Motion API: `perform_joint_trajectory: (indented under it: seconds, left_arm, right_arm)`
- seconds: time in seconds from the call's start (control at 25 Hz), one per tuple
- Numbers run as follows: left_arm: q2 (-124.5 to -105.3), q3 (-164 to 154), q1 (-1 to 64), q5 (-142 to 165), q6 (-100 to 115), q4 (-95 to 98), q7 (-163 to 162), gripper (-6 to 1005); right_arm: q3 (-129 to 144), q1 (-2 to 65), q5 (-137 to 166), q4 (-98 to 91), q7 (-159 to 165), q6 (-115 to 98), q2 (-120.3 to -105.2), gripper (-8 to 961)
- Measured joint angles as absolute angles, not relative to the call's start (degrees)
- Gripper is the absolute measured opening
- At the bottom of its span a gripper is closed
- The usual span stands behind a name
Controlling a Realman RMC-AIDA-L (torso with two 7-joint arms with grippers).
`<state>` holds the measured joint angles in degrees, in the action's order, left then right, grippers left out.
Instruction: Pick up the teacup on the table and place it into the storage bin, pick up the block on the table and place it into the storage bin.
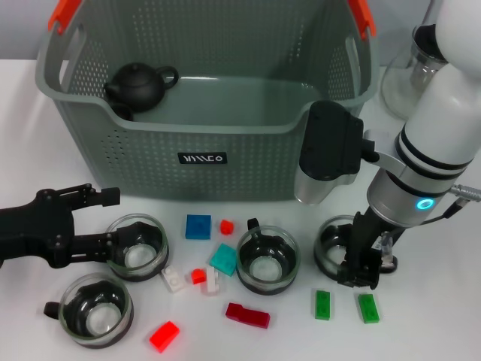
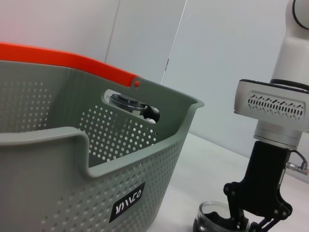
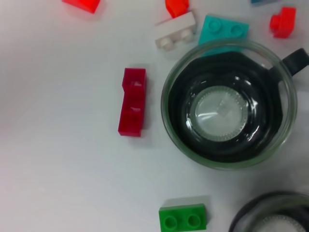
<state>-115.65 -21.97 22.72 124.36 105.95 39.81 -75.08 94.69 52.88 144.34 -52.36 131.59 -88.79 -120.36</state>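
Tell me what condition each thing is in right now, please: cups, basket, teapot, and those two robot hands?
Storage bin: upright, holding only a black teapot.
Four glass teacups: all upright on the table, none in the bin.
Right tool: down at the rightmost teacup.
Left tool: open beside the left teacup.
Blocks: scattered on the table.

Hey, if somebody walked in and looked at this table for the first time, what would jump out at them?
Likely the big grey-green bin with orange handles at the back, a black teapot inside it. In front lie four glass teacups among scattered bright blocks. The right tool is down at the rightmost teacup, and the left tool reaches to the teacup nearest the bin's left end.
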Motion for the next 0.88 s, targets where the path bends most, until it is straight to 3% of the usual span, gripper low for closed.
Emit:
perform_joint_trajectory:
  seconds: [0.24,0.52,0.68,0.88]
  left_arm:
    - [-115.67,-22.0,22.6,124.3,105.9,39.8,-75.1,825]
    - [-115.53,-21.6,22.7,124.2,105.9,39.8,-75.1,825]
    - [-115.51,-21.2,22.8,124.2,105.9,39.8,-75.1,824]
    - [-115.42,-21.1,22.8,124.2,105.5,39.8,-75.3,824]
  right_arm:
    - [93.4,52.6,144.4,-54.4,131.4,-90.3,-120.27,74]
    - [76.1,50.2,139.2,-65.1,123.7,-105.9,-119.90,60]
    - [65.2,49.5,134.9,-69.3,121.2,-113.5,-118.39,57]
    - [61.8,47.2,121.0,-68.9,120.1,-113.7,-114.83,57]
